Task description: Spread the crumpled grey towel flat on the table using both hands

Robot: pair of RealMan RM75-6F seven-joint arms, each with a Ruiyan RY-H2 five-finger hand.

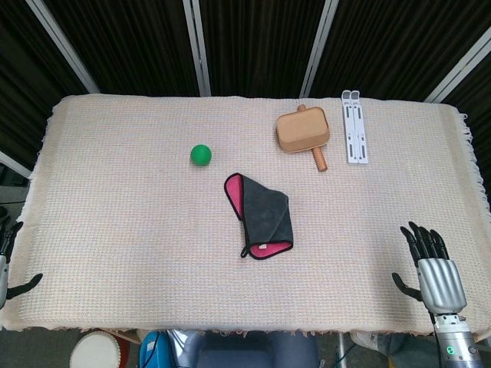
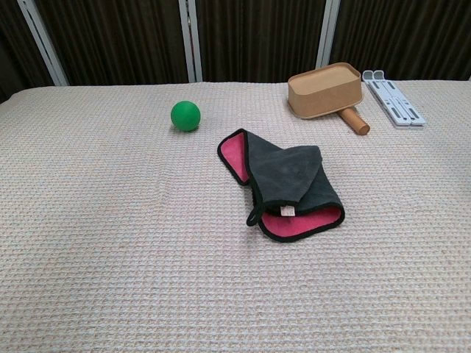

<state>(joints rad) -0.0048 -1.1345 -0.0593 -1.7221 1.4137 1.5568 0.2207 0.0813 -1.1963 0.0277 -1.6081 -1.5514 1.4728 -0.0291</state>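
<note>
The grey towel (image 1: 263, 214) (image 2: 288, 181) lies folded over itself near the middle of the table, its pink underside showing at the far-left corner and the near edge. My right hand (image 1: 434, 268) hovers at the near right edge of the table, fingers spread, holding nothing, well right of the towel. My left hand (image 1: 9, 264) shows only partly at the near left edge, fingers apart and empty. Neither hand appears in the chest view.
A green ball (image 1: 201, 155) (image 2: 185, 115) sits behind and left of the towel. At the far right lie a wooden box with a handle (image 1: 304, 132) (image 2: 325, 90) and a white folding stand (image 1: 354, 126) (image 2: 393, 92). A beige woven cloth (image 1: 115, 215) covers the table.
</note>
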